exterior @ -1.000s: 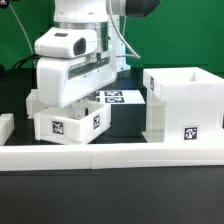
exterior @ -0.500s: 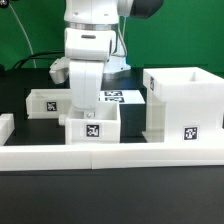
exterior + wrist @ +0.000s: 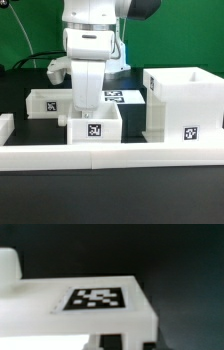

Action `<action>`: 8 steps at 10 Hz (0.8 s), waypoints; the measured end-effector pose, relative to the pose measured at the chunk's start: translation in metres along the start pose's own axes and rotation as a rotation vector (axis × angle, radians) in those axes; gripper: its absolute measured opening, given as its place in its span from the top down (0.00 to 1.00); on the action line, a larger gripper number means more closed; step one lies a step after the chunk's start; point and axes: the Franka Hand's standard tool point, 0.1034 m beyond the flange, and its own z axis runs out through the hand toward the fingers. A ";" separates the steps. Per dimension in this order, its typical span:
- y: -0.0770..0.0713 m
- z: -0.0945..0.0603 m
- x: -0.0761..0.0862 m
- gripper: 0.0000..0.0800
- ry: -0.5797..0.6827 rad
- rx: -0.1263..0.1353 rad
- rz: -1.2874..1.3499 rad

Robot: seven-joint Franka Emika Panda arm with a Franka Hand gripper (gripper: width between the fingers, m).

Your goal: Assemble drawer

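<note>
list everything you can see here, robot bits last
front box: 1, white, open top, tagged, centre, just behind the long block
left box: 1, white, tagged, further back at the exterior view's left
housing: 1, white, tall, tagged, the exterior view's right
marker board: 1, white with black tags, flat behind the front box
long block: 1, white, low, along the front
short block: 1, white, the exterior view's left edge
table: 1, black, under it all
backdrop: 1, green, rear
arm: 1, white, above the front box
gripper: 1, white, pointing down at the front box's rear wall; open or shut unclear
</note>
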 end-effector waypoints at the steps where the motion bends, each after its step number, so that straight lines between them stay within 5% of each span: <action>1: 0.003 -0.002 0.008 0.95 0.004 -0.011 0.013; 8: 0.006 -0.002 0.023 0.95 0.017 -0.041 0.063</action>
